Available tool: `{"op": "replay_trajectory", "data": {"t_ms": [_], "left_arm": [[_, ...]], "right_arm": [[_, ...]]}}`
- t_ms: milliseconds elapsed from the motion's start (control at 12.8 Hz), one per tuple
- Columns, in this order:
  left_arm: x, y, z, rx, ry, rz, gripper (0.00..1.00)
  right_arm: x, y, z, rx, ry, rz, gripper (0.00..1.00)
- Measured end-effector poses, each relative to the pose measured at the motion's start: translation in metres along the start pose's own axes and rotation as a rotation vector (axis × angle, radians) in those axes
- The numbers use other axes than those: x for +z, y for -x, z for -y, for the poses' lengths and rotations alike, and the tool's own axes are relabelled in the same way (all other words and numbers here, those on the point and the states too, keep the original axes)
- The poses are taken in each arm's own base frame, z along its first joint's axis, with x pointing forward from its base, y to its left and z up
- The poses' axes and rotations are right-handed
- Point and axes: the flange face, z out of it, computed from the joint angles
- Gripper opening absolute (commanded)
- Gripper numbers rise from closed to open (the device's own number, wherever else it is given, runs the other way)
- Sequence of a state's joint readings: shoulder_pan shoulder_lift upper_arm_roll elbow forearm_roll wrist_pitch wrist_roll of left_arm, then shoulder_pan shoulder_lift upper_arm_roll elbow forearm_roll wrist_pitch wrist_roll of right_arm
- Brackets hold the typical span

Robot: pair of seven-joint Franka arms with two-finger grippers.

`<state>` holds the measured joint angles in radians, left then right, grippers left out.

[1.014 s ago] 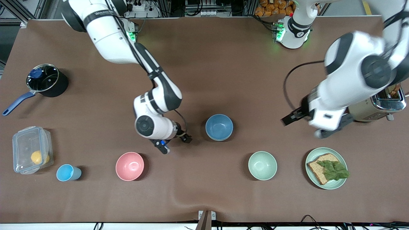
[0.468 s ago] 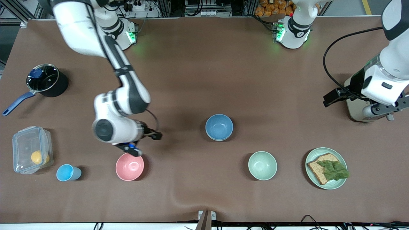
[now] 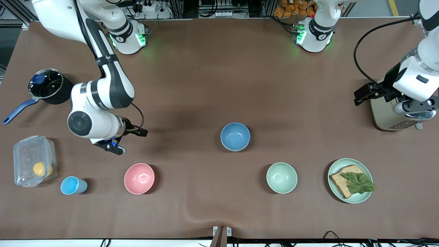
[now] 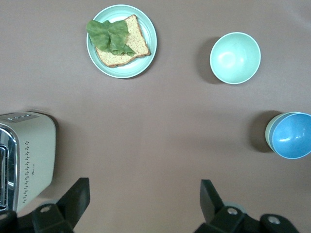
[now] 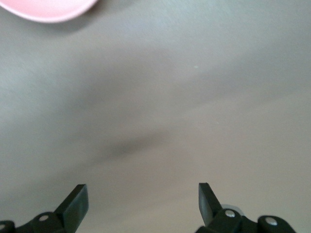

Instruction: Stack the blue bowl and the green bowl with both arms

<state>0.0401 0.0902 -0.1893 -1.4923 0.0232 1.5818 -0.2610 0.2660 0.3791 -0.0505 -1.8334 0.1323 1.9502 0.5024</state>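
Even, bright overhead light fills the front view, laying soft dark shadows on the brown table (image 3: 219, 85) beside each bowl and under both arms, while the right wrist view is smeared and soft and the left wrist view stays crisp.

The blue bowl (image 3: 235, 136) sits nested upright inside the green bowl (image 4: 268, 132), mid-table.

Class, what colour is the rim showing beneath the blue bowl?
Dull sage green: the green bowl sits under the blue bowl, clearest in the left wrist view.
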Motion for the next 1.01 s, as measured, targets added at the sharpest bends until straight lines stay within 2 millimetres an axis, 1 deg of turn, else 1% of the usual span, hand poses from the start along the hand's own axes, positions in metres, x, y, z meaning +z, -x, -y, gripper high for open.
{"op": "replay_trajectory", "data": {"t_ms": [78, 156, 234, 312, 390, 468, 546, 702, 780, 858, 936, 1014], "left_arm": [[0.0, 0.0, 0.0, 0.002, -0.001, 0.001, 1.0], [0.001, 0.001, -0.001, 0.005, -0.002, 0.005, 1.0], [0.002, 0.002, -0.002, 0.009, -0.003, 0.011, 1.0], [0.004, 0.003, -0.002, 0.01, -0.006, 0.018, 1.0], [0.006, 0.004, -0.002, 0.009, -0.007, 0.023, 1.0], [0.007, 0.004, 0.001, 0.008, -0.008, 0.025, 1.0], [0.007, 0.004, 0.006, 0.023, -0.009, 0.026, 1.0], [0.002, 0.006, 0.022, 0.089, -0.01, 0.021, 1.0], [-0.002, 0.01, 0.028, 0.1, -0.012, 0.015, 1.0], [-0.006, 0.015, 0.03, 0.105, -0.014, 0.008, 1.0], [-0.01, 0.021, 0.03, 0.107, -0.017, 0.004, 1.0], [-0.01, 0.028, 0.03, 0.107, -0.021, 0.004, 1.0]], "right_arm": [[-0.002, 0.007, -0.012, -0.035, -0.004, -0.002, 1.0], [-0.009, 0.011, -0.028, -0.077, -0.014, -0.01, 1.0], [-0.023, 0.013, -0.047, -0.131, -0.03, -0.027, 1.0], [-0.043, 0.013, -0.07, -0.19, -0.051, -0.055, 1.0], [-0.067, 0.013, -0.092, -0.243, -0.071, -0.093, 1.0], [-0.094, 0.017, -0.112, -0.287, -0.086, -0.124, 1.0], [-0.12, 0.026, -0.124, -0.316, -0.094, -0.14, 1.0], [-0.182, 0.052, -0.129, -0.346, -0.105, -0.167, 1.0], [-0.213, 0.062, -0.129, -0.357, -0.106, -0.185, 1.0], [-0.239, 0.071, -0.133, -0.362, -0.103, -0.195, 1.0], [-0.256, 0.077, -0.139, -0.358, -0.1, -0.188, 1.0], [-0.268, 0.08, -0.148, -0.35, -0.094, -0.177, 1.0]]}}
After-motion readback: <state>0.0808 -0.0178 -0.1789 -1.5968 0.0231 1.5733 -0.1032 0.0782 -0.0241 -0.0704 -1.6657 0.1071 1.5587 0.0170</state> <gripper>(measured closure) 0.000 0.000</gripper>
